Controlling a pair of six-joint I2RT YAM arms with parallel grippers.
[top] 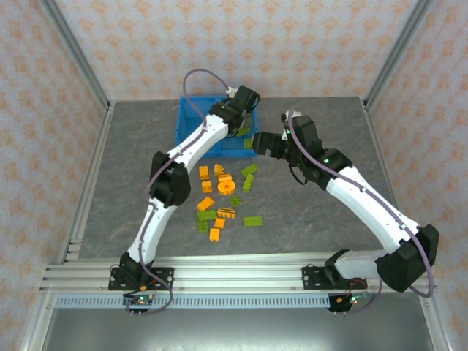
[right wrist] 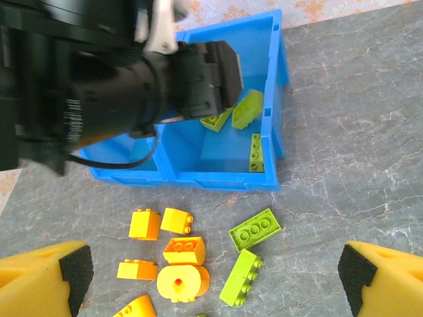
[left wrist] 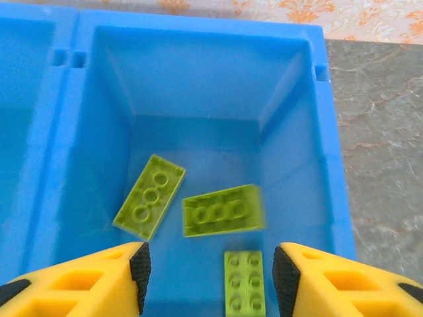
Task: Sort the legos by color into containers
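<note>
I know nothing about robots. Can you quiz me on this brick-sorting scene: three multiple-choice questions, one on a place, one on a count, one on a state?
1. Where are the left fingers?
A. over the orange bricks
B. over the blue bin's right-hand compartment
C. beside its own base

2. How many green bricks lie in that compartment?
A. one
B. three
C. six

3. How are the right fingers?
A. shut on an orange brick
B. shut on a green brick
C. wide apart, holding nothing

Answers: 1 B, the left wrist view looks down into it; 2 B, three show on its floor, one blurred; 3 C, nothing sits between them.
</note>
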